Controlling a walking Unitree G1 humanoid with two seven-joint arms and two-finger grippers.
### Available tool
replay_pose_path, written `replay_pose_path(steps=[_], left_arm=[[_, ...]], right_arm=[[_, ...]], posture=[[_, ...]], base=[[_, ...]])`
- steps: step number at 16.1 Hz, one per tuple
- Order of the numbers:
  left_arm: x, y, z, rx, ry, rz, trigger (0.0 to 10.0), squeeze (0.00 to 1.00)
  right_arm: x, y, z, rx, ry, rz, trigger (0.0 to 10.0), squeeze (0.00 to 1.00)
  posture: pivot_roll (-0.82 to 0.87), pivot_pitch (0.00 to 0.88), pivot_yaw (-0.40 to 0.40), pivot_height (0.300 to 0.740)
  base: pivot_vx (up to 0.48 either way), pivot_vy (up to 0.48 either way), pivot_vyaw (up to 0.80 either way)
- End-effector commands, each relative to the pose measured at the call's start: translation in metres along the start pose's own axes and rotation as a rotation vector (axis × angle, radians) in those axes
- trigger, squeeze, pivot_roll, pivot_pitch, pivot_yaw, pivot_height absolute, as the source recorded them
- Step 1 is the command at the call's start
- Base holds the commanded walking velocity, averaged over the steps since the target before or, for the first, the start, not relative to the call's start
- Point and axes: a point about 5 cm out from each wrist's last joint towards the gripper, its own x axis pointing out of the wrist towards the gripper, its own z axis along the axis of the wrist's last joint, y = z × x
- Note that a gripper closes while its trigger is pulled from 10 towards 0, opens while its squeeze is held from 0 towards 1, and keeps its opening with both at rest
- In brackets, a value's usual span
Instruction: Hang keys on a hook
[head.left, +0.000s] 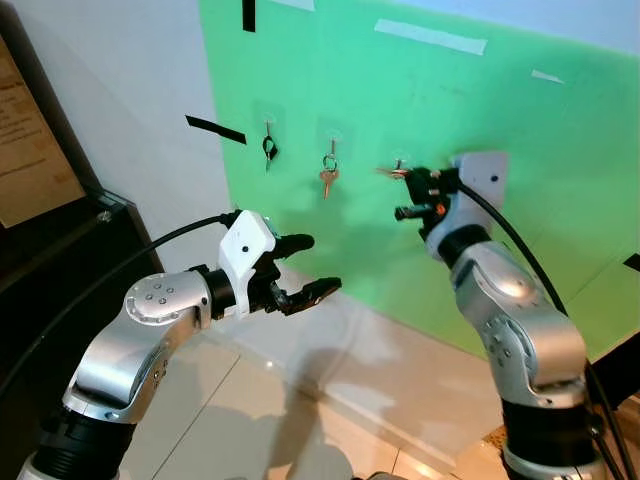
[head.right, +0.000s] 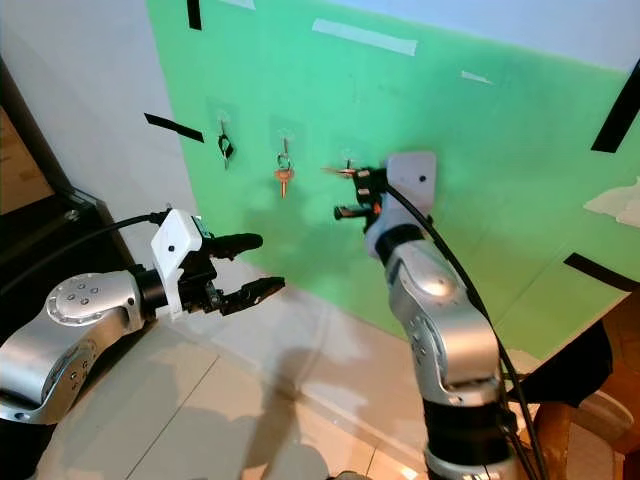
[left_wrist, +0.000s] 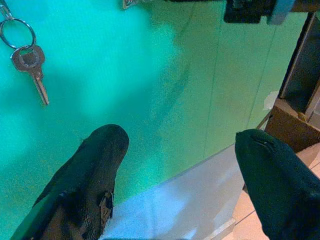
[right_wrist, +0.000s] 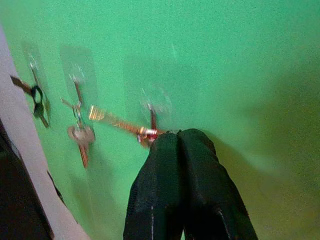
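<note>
Three small clear hooks sit in a row on a green board (head.left: 520, 130). From the left hook hangs a black key (head.left: 268, 150); a brass key on a ring (head.left: 328, 178) hangs from the middle one. At the right hook (right_wrist: 152, 112), my right gripper (right_wrist: 172, 136) is shut on the ring end of a third key (right_wrist: 114, 120), whose blade sticks out sideways to the left (head.left: 388, 172). I cannot tell whether its ring is over the hook. My left gripper (head.left: 318, 266) is open and holds nothing, lower down, below the left and middle hooks, about level with the board's bottom edge.
A dark cabinet (head.left: 60, 260) stands against the wall on the left, close to my left arm. Black tape strips (head.left: 214, 129) and white tape (head.left: 430, 36) are stuck on the wall and board. Below is glossy tiled floor (head.left: 300, 420).
</note>
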Motion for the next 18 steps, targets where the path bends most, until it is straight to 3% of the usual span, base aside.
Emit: replay_pose_path(steps=[1,13,18], left_arm=[[0.001,-0.001,0.001,0.019,0.008,-0.013,10.0,0.00],[0.000,-0.002,0.001,0.026,0.003,-0.007,10.0,0.00],[-0.001,-0.003,0.000,0.021,0.007,-0.006,10.0,0.00]], right_arm=[[-0.002,0.001,-0.001,-0.012,0.012,0.010,10.0,0.00],[0.007,0.025,0.015,-0.029,-0.086,0.093,10.0,0.00],[0.008,0.028,0.007,-0.057,-0.053,0.114,10.0,0.00]], posture=[[-0.01,0.000,-0.035,0.740],[0.00,0.000,-0.049,0.740],[0.00,0.000,-0.052,0.740]], base=[[0.000,0.000,0.00],[0.000,0.000,0.00],[0.000,0.000,0.00]])
